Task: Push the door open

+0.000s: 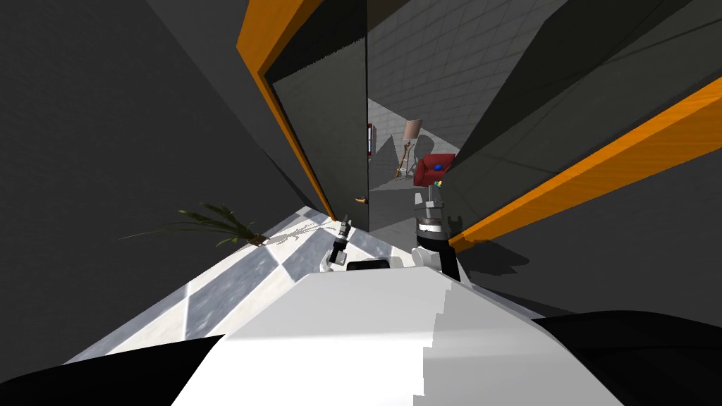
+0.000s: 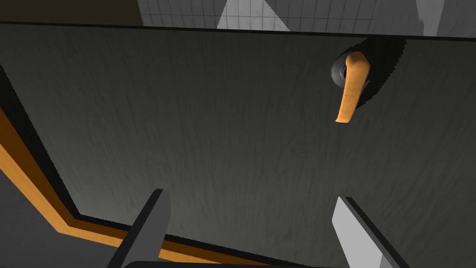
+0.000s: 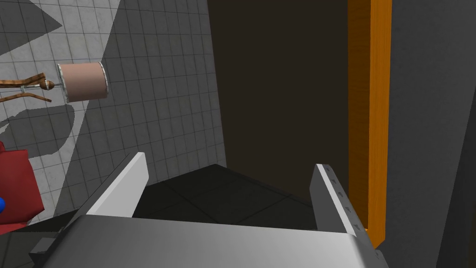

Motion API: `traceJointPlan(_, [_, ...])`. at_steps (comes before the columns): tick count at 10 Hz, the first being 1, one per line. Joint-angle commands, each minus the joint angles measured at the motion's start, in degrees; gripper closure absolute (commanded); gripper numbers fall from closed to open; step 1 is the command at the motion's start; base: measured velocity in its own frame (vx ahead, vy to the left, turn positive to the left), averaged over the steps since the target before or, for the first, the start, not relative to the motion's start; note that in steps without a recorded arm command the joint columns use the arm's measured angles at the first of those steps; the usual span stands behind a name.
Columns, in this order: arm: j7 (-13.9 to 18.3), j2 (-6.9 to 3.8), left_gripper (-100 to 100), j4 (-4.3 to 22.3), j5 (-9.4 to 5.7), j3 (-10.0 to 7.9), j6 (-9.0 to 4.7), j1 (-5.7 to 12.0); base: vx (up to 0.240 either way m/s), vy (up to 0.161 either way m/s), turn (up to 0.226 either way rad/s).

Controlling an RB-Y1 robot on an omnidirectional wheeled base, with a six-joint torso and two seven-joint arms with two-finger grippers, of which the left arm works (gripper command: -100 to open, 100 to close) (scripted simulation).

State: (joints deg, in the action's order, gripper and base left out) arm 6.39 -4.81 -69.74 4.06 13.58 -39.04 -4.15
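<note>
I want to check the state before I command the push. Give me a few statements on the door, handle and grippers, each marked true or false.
1. The door stands ajar, and a room shows past its edge. True.
2. The left gripper is shut on the handle. False: it is open and empty, facing the door panel, and the handle is apart from it.
3. The handle is orange, like the frame. True.
4. The right gripper holds something. False: it is open and empty, pointing through the doorway.
5. A red armchair stands in the room beyond. True.
</note>
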Motion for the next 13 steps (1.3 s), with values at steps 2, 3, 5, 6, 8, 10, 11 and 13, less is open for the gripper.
traceJointPlan(2, [0.57,0.21,-100,4.40,0.56,0.92,-1.07,1.84,0.100,0.066,-0.019])
traceJointPlan(3, [0.81,0.27,-100,6.46,0.76,1.24,-1.42,2.54,0.093,0.055,-0.018])
traceJointPlan(5, [1.28,0.38,-100,9.83,1.15,1.89,-2.14,3.94,0.093,0.058,-0.022])
traceJointPlan(6, [1.49,0.47,-100,11.36,1.33,2.19,-2.47,4.57,0.093,0.041,-0.018])
traceJointPlan(8, [1.92,0.65,-100,14.41,1.68,2.78,-3.12,5.84,0.089,0.032,-0.016])
traceJointPlan(10, [2.33,0.83,-100,17.35,2.02,3.34,-3.74,7.06,0.103,0.051,-0.019])
traceJointPlan(11, [2.51,0.93,-100,18.66,2.17,3.60,-4.02,7.60,0.083,0.049,-0.017])
traceJointPlan(13, [2.88,1.14,-100,21.29,2.47,4.10,-4.58,8.69,0.097,0.047,-0.012])
